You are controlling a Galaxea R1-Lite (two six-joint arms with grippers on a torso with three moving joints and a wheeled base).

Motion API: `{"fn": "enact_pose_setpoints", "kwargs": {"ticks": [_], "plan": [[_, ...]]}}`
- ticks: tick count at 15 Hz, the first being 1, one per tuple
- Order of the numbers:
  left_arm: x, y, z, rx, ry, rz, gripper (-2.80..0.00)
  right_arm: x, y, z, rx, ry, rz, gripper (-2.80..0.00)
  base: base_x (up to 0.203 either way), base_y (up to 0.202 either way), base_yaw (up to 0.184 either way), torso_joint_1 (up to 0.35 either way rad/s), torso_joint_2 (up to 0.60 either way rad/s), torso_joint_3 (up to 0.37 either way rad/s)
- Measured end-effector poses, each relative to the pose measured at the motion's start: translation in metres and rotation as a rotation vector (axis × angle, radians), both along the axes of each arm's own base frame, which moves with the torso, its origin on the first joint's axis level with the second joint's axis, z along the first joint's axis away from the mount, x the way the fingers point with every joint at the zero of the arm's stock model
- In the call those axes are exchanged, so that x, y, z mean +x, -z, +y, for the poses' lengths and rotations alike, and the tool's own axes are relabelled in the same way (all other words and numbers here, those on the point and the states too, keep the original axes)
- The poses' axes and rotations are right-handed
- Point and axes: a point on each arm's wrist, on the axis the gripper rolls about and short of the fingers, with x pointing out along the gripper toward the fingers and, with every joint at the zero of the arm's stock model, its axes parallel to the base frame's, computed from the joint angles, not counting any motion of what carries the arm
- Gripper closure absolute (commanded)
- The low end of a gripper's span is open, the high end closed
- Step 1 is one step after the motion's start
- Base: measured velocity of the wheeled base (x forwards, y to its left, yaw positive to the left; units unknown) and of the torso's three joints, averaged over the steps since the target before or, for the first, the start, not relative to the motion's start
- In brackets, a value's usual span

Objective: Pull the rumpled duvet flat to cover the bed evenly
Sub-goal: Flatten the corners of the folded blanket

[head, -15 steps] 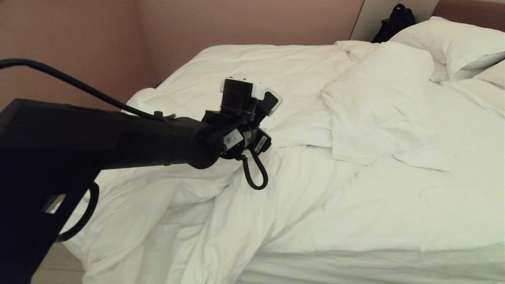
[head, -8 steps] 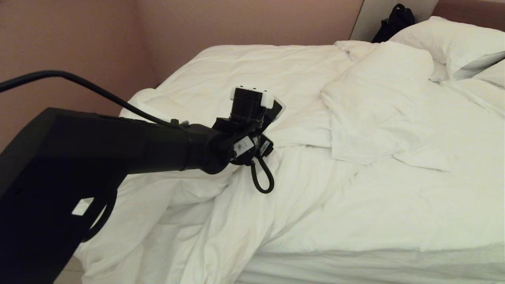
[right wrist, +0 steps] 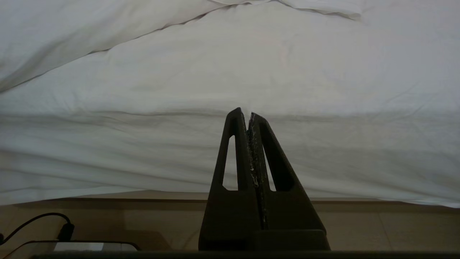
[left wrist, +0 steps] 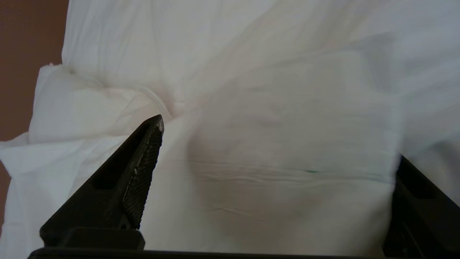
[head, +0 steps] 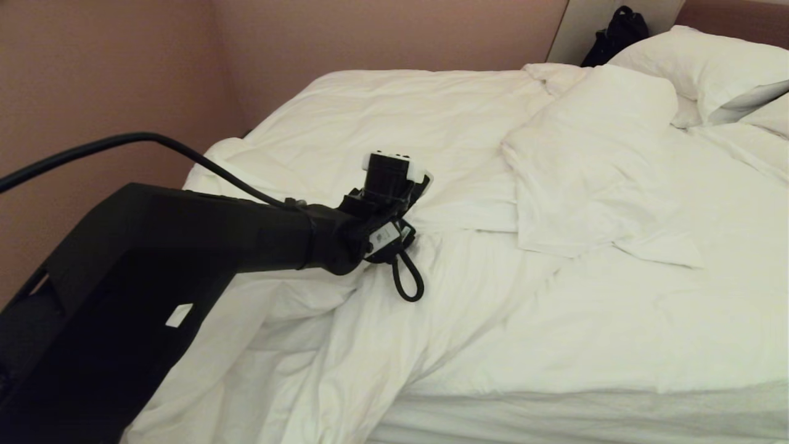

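Note:
The white duvet [head: 382, 111] lies rumpled on the bed [head: 555, 413], bunched into deep folds at the near left corner [head: 296, 345]. A loose flap [head: 573, 179] is turned back over its middle. My left arm [head: 246, 234] reaches from the lower left to the middle of the duvet, and its wrist hides the fingers in the head view. In the left wrist view the left gripper [left wrist: 278, 140] is open wide just above the cloth; a fold covers one fingertip. My right gripper [right wrist: 249, 113] is shut and empty, facing the bed's white side [right wrist: 230, 151] low by the floor.
Plump white pillows [head: 709, 68] lie at the head of the bed, far right. A black bag [head: 616, 31] sits behind them. A brownish-pink wall [head: 123, 74] runs close along the bed's far left side. A black cable [right wrist: 36, 219] lies on the tan floor.
The left arm has sunk toward the duvet and its wrist has tipped downward, carrying the gripper lower onto the cloth. The duvet and the right arm have not moved.

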Motion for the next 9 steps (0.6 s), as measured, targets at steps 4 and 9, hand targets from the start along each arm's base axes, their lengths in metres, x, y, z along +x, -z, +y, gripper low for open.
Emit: {"fn": "enact_pose_setpoints", "kwargs": {"ticks": [4, 9], "plan": [[0.006, 0.003, 0.006, 0.019, -0.065, -0.006, -2.80, 0.000, 0.000, 0.000, 0.000, 0.000, 0.000, 0.00, 0.000, 0.000, 0.000, 0.000, 0.00, 0.000], [0.010, 0.002, 0.014, 0.035, -0.123, -0.010, -2.80, 0.000, 0.000, 0.000, 0.000, 0.000, 0.000, 0.00, 0.000, 0.000, 0.000, 0.000, 0.00, 0.000]]}}
